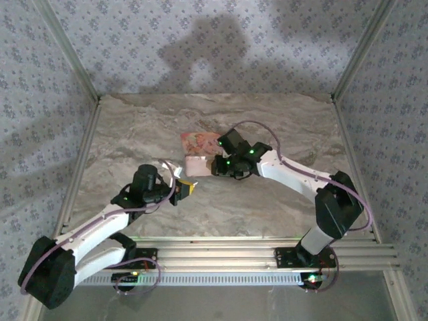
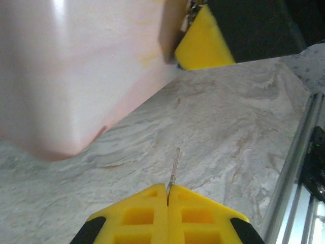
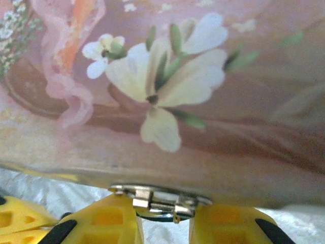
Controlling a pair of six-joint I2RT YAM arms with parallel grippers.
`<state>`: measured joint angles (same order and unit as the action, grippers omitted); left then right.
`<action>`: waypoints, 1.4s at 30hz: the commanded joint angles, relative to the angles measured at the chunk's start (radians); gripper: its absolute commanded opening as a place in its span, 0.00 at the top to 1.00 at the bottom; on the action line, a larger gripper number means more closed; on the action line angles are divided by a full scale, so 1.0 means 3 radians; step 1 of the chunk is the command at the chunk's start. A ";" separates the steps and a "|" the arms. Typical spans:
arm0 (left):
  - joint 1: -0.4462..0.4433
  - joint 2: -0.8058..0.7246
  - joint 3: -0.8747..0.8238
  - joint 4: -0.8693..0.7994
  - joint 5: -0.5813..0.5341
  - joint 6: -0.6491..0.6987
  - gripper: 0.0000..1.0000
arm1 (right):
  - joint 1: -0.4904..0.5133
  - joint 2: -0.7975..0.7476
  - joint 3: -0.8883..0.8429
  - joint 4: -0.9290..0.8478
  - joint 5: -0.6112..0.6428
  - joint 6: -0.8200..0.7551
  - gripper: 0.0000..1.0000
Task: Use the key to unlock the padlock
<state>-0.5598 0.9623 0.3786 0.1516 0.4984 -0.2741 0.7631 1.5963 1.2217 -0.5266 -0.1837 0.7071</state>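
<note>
The left gripper (image 2: 167, 192) has its yellow fingers pressed together on a thin pale metal key (image 2: 174, 165), and the blade pokes straight out past the fingertips. It hangs just off the near corner of the flat pink box painted with flowers (image 1: 199, 146), apart from it, with bare grey marbled table (image 2: 218, 132) under the blade.

The right gripper (image 3: 163, 211) sits at the box's near edge. Its yellow fingers stand a little apart on either side of a pale metal piece tucked under that edge. I take that piece to be part of the tiny padlock (image 3: 157, 199), though I can't make out its blue body. I also can't tell whether the fingers really pinch it or only bracket it.

The step in hand looks to me like bringing the key to the lock. From here I can't see the keyhole, so I'd want the blade lined up with the slot before any push. The key is slender and gripped only at its head, so a nudge against the box's side or the lock's face could twist it in the pads. A slow, straight approach along the blade's own line seems best, with the right gripper holding the lock firm. Once the key is seated, it should be turned by rolling the wrist about the blade rather than sweeping the arm
</note>
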 commanded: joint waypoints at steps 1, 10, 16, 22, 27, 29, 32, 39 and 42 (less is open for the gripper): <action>-0.0175 -0.0053 -0.0105 0.0476 -0.0191 -0.0039 1.00 | -0.0023 -0.0161 0.0125 -0.0014 -0.0370 0.0071 1.00; -0.0344 0.0063 -0.0288 0.1144 -0.0441 -0.0139 1.00 | -0.0065 -0.0159 0.0237 0.0012 -0.0681 0.0282 1.00; -0.0347 0.0318 -0.0316 0.1626 -0.0391 -0.0285 1.00 | -0.0114 -0.0126 0.0275 0.0085 -0.0842 0.0454 1.00; -0.0348 0.0599 -0.0363 0.1981 -0.0354 -0.0370 1.00 | -0.0140 -0.0100 0.0283 0.0190 -0.0916 0.0596 1.00; -0.0345 0.0697 -0.0352 0.2168 -0.0347 -0.0405 1.00 | -0.0155 -0.0080 0.0271 0.0237 -0.0966 0.0659 1.00; -0.0347 0.0732 -0.0354 0.2243 -0.0350 -0.0421 1.00 | -0.0161 -0.0070 0.0274 0.0256 -0.0980 0.0680 1.00; -0.0348 0.0760 -0.0352 0.2306 -0.0352 -0.0419 1.00 | -0.0164 -0.0069 0.0274 0.0262 -0.0986 0.0705 1.00; -0.0360 0.0761 -0.0346 0.2336 -0.0443 -0.0385 1.00 | -0.0167 -0.0073 0.0242 0.0310 -0.1016 0.0772 1.00; -0.0368 0.0763 -0.0343 0.2358 -0.0477 -0.0387 1.00 | -0.0169 -0.0074 0.0221 0.0343 -0.1035 0.0805 1.00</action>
<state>-0.6605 1.1877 0.2718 0.8040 0.3653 -0.3912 0.7174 1.5925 1.2556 -0.4927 -0.4515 0.9333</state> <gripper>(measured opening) 0.048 0.205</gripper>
